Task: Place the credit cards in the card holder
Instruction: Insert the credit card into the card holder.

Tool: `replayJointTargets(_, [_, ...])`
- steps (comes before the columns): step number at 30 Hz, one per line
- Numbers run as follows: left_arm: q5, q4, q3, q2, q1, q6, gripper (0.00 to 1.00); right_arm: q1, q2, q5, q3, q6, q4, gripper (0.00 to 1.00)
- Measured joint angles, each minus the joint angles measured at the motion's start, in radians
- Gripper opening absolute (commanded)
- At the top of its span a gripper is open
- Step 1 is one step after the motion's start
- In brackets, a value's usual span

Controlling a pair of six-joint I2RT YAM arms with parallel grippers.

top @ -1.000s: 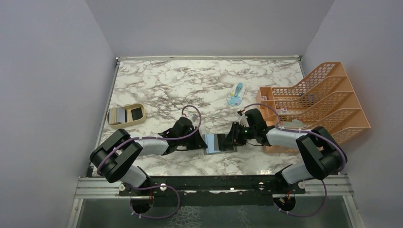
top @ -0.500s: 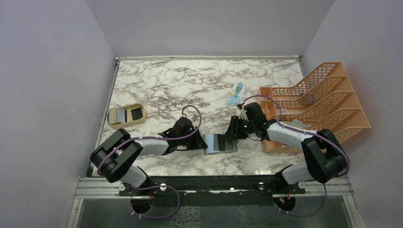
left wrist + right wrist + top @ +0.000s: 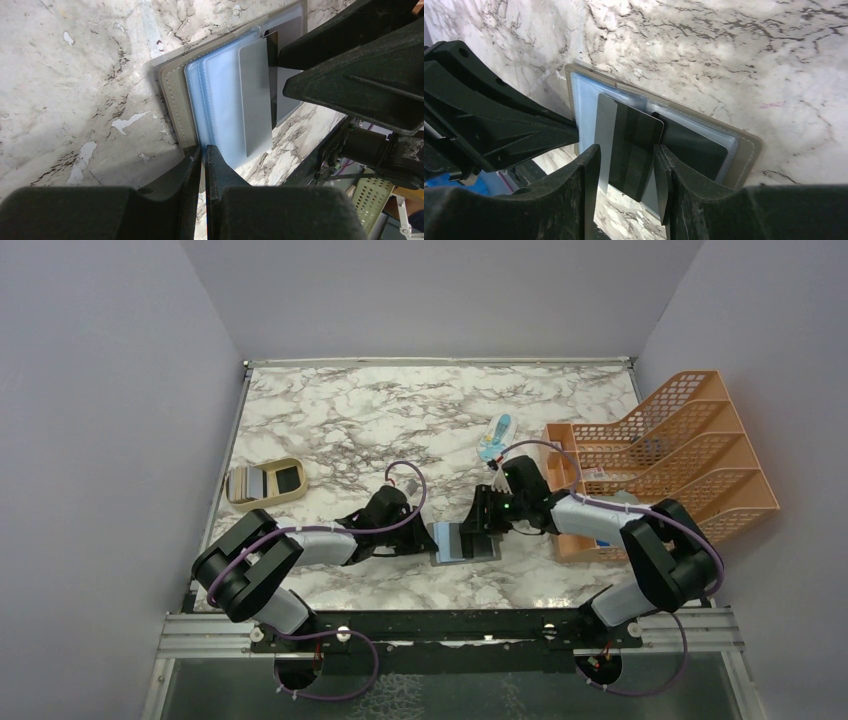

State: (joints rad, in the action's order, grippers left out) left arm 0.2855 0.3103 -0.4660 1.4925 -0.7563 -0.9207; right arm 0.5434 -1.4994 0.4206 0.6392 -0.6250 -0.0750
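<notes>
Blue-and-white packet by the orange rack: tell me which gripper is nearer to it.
Right. The right gripper is at the card holder's right side, on the near side of the packet; the left gripper is farther, at the holder's left side.

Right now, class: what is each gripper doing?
Left gripper: closed on the card holder edge.
Right gripper: open, fingers either side of a credit card.

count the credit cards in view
At least 4: one card sticking out of a pocket of the card holder; a black one in the holder's right pocket; several in a fanned row in the left compartment of the tan tray. More may be stacked beneath them or hidden inside the holder.
</notes>
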Motion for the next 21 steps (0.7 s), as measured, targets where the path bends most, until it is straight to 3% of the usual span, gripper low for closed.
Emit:
replayJointTargets(11, [0.000,-0.001,-0.001,0.000,0.000,0.001,0.12,0.008,-0.010,0.043,-0.001,-0.040,0.041,0.43])
replayJointTargets(21, [0.000,-0.004,-0.001,-0.002,-0.001,0.001,0.12,0.013,0.060,0.019,-0.017,-0.063,-0.010,0.48])
